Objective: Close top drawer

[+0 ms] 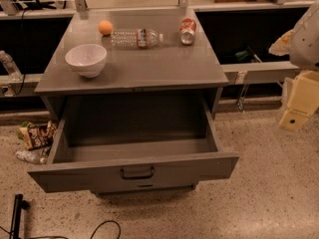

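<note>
The top drawer [75,176] is a wide grey metal drawer with a flat front and a small dark central handle [137,172]. It is pulled far out of the grey cabinet [134,71], and its inside shows nothing in it. My arm comes in at the right edge of the view as white and pale yellow parts. My gripper [298,103] is to the right of the cabinet, higher than the drawer and well apart from it. It holds nothing that I can see.
On the cabinet top are a white bowl [86,59], an orange [105,27], a water bottle [135,38] lying flat and a soda can [188,31] on its side. Snack bags [36,134] lie on the floor at the left. Black cables [20,213] are at the bottom left.
</note>
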Controlling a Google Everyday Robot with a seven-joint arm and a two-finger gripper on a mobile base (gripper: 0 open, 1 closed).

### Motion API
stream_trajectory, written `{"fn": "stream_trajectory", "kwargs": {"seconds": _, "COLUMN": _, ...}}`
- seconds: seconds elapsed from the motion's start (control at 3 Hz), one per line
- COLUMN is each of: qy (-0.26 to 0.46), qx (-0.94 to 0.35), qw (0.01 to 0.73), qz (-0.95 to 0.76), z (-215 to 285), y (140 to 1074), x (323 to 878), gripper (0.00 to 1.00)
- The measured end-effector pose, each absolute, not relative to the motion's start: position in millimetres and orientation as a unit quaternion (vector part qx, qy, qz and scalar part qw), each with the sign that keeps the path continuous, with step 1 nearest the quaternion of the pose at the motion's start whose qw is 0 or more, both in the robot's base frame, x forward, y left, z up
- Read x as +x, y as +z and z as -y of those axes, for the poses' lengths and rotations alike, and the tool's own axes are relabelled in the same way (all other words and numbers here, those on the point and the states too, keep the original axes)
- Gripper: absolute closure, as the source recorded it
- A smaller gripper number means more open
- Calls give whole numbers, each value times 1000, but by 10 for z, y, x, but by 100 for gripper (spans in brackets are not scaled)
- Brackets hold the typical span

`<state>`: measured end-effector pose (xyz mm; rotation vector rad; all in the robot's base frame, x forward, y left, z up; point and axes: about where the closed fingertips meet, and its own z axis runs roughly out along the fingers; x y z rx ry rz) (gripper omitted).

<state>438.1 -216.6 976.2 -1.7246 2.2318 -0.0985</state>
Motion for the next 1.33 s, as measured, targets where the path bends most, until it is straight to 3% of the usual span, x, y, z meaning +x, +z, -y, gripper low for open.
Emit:
{"fn": "stream_trajectory", "kwargs": {"seconds": 0.33, "qy": -35, "qx": -603, "qw": 159, "qz": -781, "z": 2166, "y": 9763, "x": 4382, "gripper": 0}}
{"fn": "stream_trajectory", "kwargs": {"seconds": 0.67, "qy": -11, "qx": -601, "qw": 169, "qz": -781, "z": 2105, "y": 9620, "x": 4352, "gripper": 13}}
{"fn": "stream_trajectory", "kwargs": {"seconds": 1.33, "qy": 104, "qx": -586, "qw": 231, "qz": -770, "z": 1659, "y": 8590, "x": 4122, "gripper": 61}}
